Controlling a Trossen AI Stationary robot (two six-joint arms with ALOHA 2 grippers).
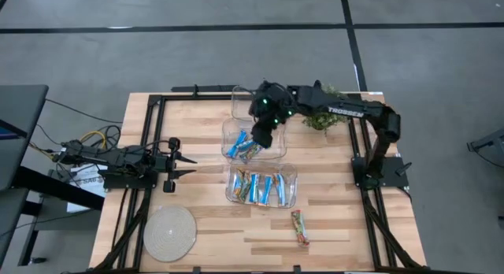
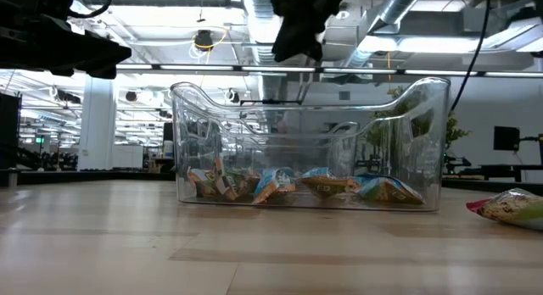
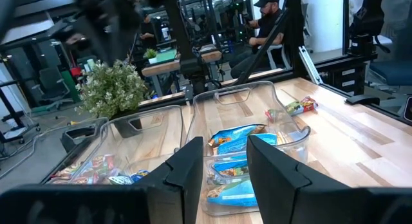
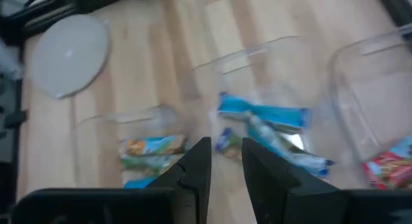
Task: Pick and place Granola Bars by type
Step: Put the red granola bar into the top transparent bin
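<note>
High view: the right gripper (image 1: 261,136) is hovering over the middle clear bin (image 1: 226,132), which is holding bright blue granola bars (image 1: 242,147). The nearer bin (image 1: 293,176) is holding tan-and-blue bars (image 1: 261,188); one red-green-orange bar (image 1: 299,227) is lying alone on the table (image 1: 205,124). The left gripper (image 1: 186,164) is waiting at the left edge, beside a round white disc (image 1: 169,232).

Low view: the nearer bin is standing in front with tan-and-blue bars along its floor; the loose bar is lying at the right edge.

Left wrist view: the left fingers (image 3: 188,169) are standing apart, holding nothing.

Right wrist view: the right fingers (image 4: 196,165) are standing slightly apart with nothing between them, above the blue bars.
</note>
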